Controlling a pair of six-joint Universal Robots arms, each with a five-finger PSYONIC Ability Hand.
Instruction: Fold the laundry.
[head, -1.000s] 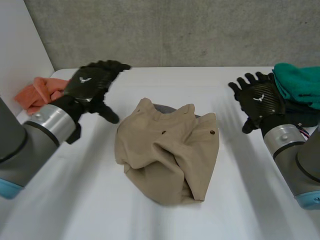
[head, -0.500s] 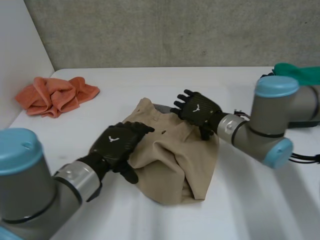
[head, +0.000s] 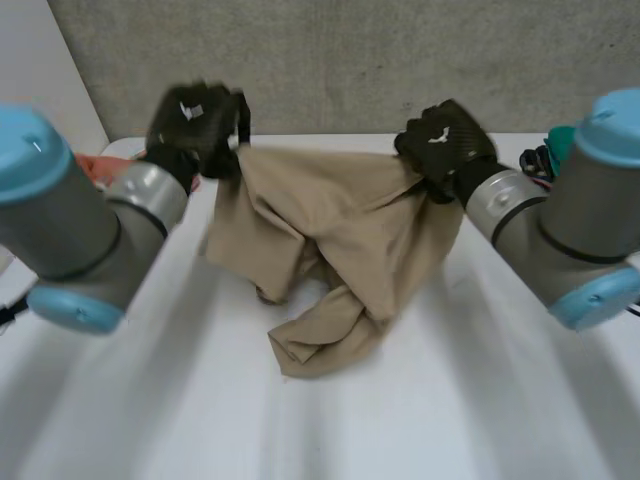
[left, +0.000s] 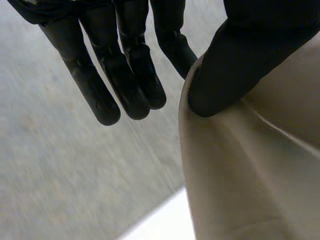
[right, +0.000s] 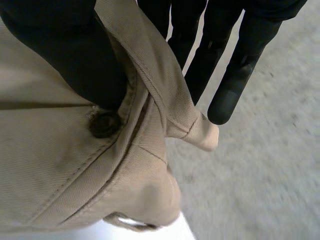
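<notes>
**Held up by the waistband over a white table (head: 480, 410): tan garment (head: 330, 225)**

Stretched wide along the top, above the table's far half. Sagging below into loose, crumpled folds, lower end down on the smooth tabletop. Woven in fine twill with stitched seams. Pinched at one top corner by the left hand (head: 195, 118), thumb pressing cloth against straight fingers. Pinched at the other corner by the right hand (head: 440, 140), thumb on the waistband just beside a dark round button (right: 103, 123).
</notes>
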